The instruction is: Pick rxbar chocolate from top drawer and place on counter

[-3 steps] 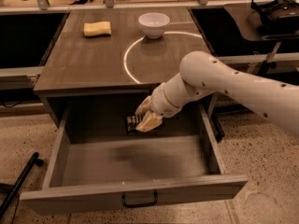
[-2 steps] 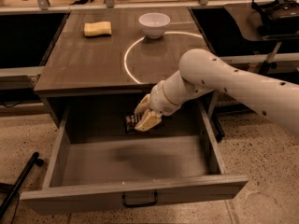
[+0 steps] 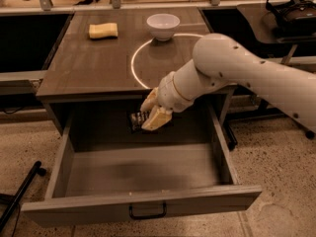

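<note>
A speckled stone floor (image 3: 276, 152) surrounds a brown-grey tabletop (image 3: 94, 63) in a lab lined with dark side tables. At the far left of the tabletop lies a yellow sponge (image 3: 103, 30); right of it, a white bowl (image 3: 163, 25) sits on the far edge of a thin white arc (image 3: 134, 68). Below the tabletop's near edge the top drawer (image 3: 74, 209) stands pulled wide open, its dark curved handle (image 3: 147, 211) centred on the front panel. Toward the back of the drawer, near its middle, the rxbar chocolate (image 3: 137, 121) is clamped in the robot's tool (image 3: 146, 117), the dark wrapper sticking out to the left of the pale fingers (image 3: 157, 118) and raised off the drawer floor. The white arm (image 3: 237, 68) reaches in from the right, crossing the tabletop's near right corner. At far right, a dark headset (image 3: 291, 11) rests on a side table (image 3: 256, 14).
</note>
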`<state>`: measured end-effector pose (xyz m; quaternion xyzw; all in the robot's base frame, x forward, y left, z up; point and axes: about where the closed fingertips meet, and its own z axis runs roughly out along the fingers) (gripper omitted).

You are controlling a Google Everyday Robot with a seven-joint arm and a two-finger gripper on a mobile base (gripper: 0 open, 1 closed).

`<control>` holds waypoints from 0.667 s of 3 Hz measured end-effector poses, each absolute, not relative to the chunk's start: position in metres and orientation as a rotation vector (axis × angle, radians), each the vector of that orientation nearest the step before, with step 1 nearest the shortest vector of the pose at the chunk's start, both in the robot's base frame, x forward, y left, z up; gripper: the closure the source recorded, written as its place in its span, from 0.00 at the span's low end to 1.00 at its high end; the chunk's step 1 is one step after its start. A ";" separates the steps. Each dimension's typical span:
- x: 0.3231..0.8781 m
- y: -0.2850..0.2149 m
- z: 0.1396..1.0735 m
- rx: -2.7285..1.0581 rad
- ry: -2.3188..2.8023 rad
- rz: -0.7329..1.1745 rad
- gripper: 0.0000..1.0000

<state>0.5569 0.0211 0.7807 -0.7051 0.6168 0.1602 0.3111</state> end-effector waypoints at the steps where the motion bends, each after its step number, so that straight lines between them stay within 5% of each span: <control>1: 0.550 0.023 0.855 -1.863 1.541 0.317 1.00; 2: 0.567 0.018 0.903 -1.823 1.519 0.246 1.00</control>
